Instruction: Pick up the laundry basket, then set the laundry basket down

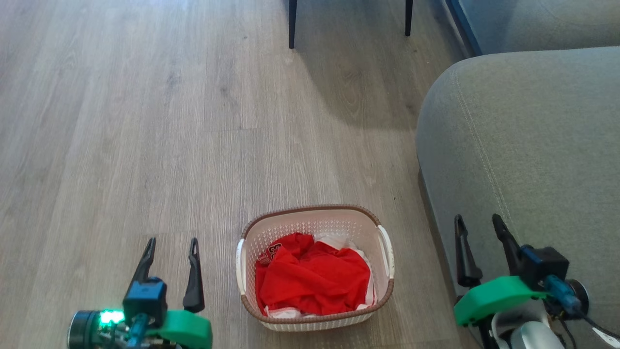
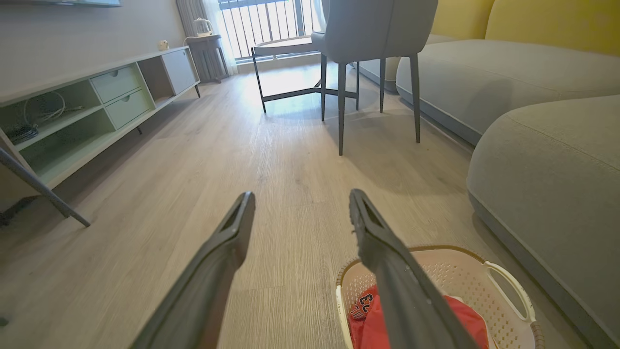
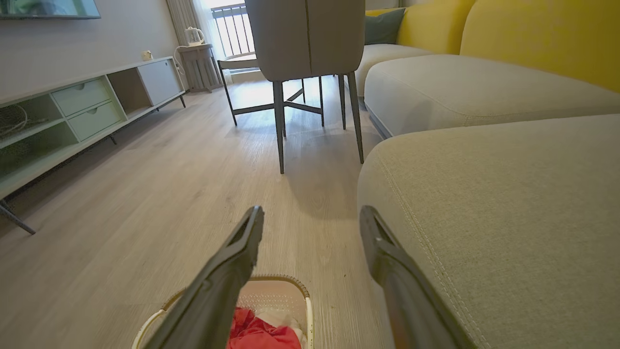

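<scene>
The laundry basket (image 1: 314, 224) stands on the wooden floor, cream-white with perforated walls, a brown rim and white side handles; red and white clothes lie inside it. It also sits low in the left wrist view as the basket (image 2: 465, 281) and in the right wrist view as the basket (image 3: 286, 291). My left gripper (image 1: 173, 241) is open, left of the basket and apart from it, with nothing between its fingers (image 2: 232, 232). My right gripper (image 1: 480, 220) is open to the basket's right, over the sofa's edge, its fingers (image 3: 242, 242) empty.
A grey sofa (image 1: 523, 145) fills the right side, close to the basket. A grey chair's dark legs (image 1: 292, 24) stand ahead, with a small table behind them (image 2: 286, 48). A low green TV cabinet (image 2: 72, 111) runs along the left wall. Bare floor (image 1: 145, 121) lies ahead and left.
</scene>
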Tool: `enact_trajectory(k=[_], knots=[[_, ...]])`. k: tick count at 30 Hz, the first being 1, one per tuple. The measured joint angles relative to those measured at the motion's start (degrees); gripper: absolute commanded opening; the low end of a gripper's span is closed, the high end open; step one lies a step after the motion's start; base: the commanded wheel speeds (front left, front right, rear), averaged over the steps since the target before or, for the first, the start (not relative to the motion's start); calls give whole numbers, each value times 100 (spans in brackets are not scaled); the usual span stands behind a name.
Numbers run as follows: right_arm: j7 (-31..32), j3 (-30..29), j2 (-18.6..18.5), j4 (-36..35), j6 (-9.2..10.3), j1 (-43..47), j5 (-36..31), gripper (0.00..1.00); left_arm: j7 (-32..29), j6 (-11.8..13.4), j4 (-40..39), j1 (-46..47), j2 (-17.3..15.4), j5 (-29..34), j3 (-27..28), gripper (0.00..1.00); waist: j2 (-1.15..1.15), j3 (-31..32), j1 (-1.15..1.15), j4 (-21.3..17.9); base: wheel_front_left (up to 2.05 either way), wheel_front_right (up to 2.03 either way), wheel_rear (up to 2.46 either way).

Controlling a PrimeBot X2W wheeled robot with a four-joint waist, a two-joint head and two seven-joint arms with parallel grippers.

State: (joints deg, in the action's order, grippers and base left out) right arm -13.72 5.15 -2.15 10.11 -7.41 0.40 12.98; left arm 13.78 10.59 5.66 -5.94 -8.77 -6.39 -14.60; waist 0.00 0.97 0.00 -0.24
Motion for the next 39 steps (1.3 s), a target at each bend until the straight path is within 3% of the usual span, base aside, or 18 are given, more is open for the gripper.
enact_trajectory(k=[5, 39], knots=[[-52, 34, -2, -23, 0, 2, -270, 100, 52, -5, -34, -14, 10, 286, 5, 100, 0, 18, 0, -6, 0, 0, 0], [-52, 34, -5, 73, 0, 1, -293, 100, 68, -359, 136, -107, 245, 376, 265, 100, 0, -225, 0, -24, 0, 0, 0]])
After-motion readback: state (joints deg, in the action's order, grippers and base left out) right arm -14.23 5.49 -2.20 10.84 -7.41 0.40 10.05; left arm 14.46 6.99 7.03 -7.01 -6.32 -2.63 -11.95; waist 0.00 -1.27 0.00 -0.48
